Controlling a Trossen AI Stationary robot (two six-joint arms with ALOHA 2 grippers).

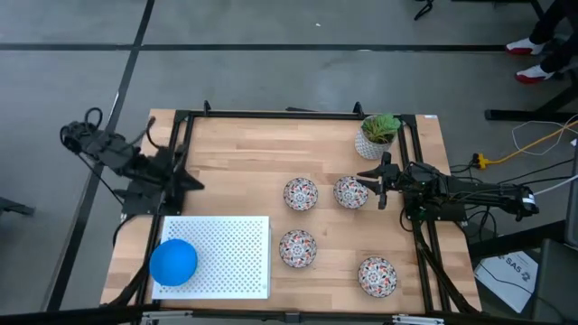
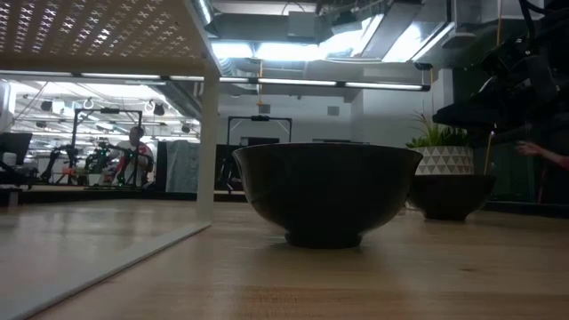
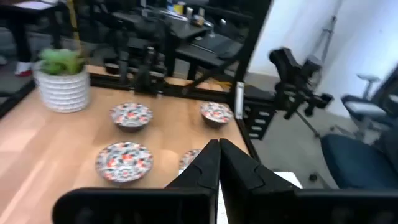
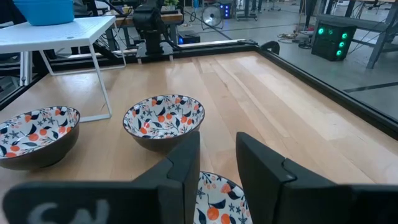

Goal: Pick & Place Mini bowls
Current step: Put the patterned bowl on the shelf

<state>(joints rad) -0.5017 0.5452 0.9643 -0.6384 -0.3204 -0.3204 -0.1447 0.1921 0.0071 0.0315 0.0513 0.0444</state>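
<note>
Four white floral mini bowls stand upright on the table: one at the middle, one right of it, one nearer and one near the right corner. A bright blue bowl sits on a white perforated stand; whether others are stacked under it does not show. My right gripper is open, just right of the right-hand bowl; in its wrist view its fingers stand over that bowl's rim. My left gripper is shut above the table's left side.
A white pot with a green plant stands by the far right corner, just beyond my right gripper. The stand's thin leg reaches the table. A black frame rims the table. Bare wood lies between the stand and the bowls.
</note>
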